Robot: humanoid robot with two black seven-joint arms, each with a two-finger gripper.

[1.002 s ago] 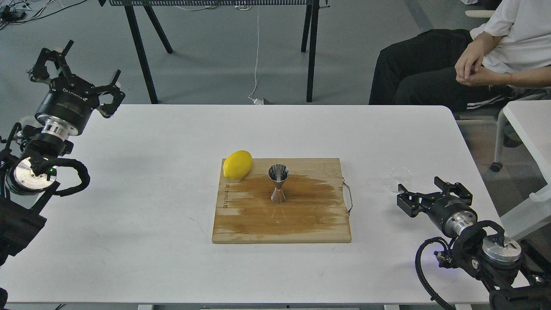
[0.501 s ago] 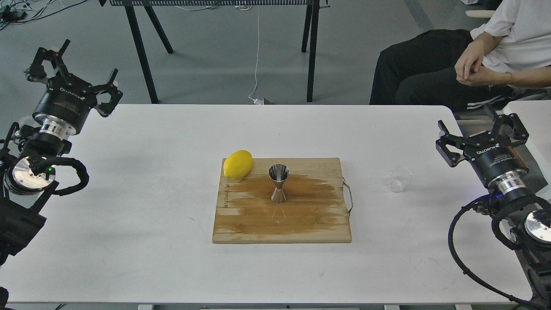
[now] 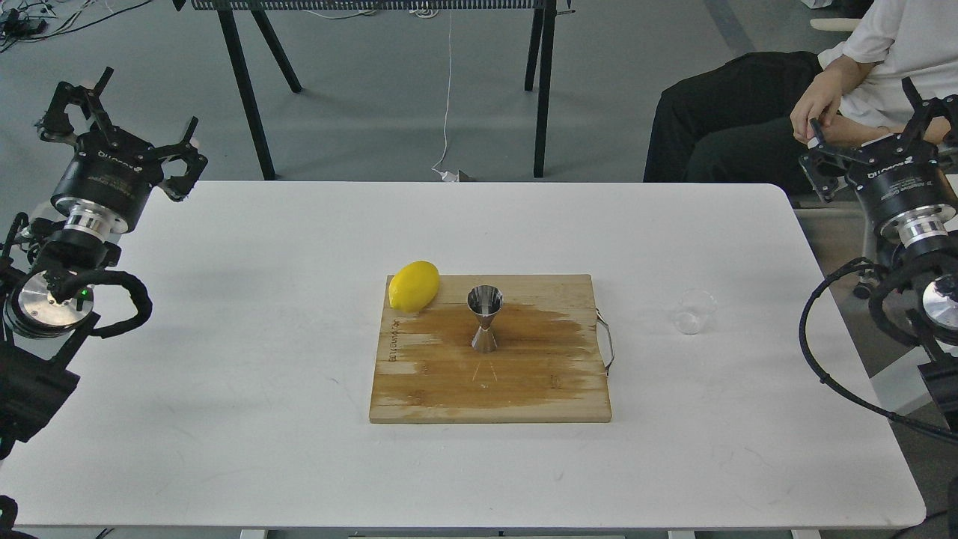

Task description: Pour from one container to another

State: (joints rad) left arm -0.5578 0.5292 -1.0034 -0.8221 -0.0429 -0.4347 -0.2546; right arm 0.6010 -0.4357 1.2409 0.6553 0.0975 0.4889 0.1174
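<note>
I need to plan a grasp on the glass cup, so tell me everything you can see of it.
The glass cup is small, clear and colourless, short and round with thin walls, so faint that it barely shows against the white table. It stands upright, mouth up, directly on the table, to the right of the cutting board and its metal handle, apart from both. Nothing else touches it. Whether it holds any liquid cannot be told. Both grippers are far from it.
</note>
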